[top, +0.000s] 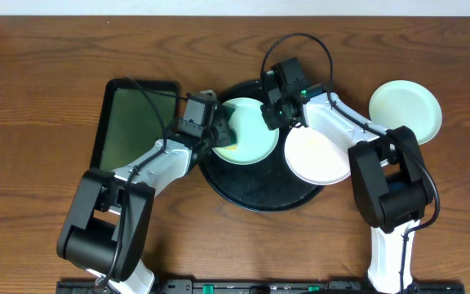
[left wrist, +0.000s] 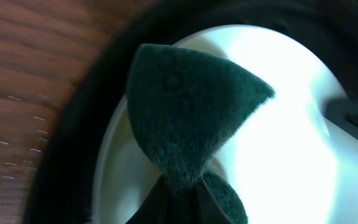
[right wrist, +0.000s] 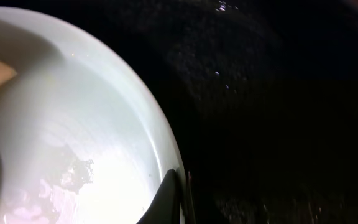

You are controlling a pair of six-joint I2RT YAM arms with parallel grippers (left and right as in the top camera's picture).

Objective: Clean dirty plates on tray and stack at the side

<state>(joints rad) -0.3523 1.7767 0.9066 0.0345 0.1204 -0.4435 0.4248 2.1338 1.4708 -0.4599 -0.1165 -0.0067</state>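
Wood desk: 1 mint plate sits well right of right jaws, likely done. Right jaws pinch rim of 2nd mint plate on tray. Left jaws clamp sponge on it. White plate beside right jaws, pending.

L tool half hidden by sponge; R tool cut off btm edge.

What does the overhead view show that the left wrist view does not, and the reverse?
Overhead only: the white plate, a mint plate off the tray, the rectangular tray. Left wrist only: the green scouring pad's fibrous surface, pinched in the left jaws. Shared: the other mint plate under the pad, on the round black tray.
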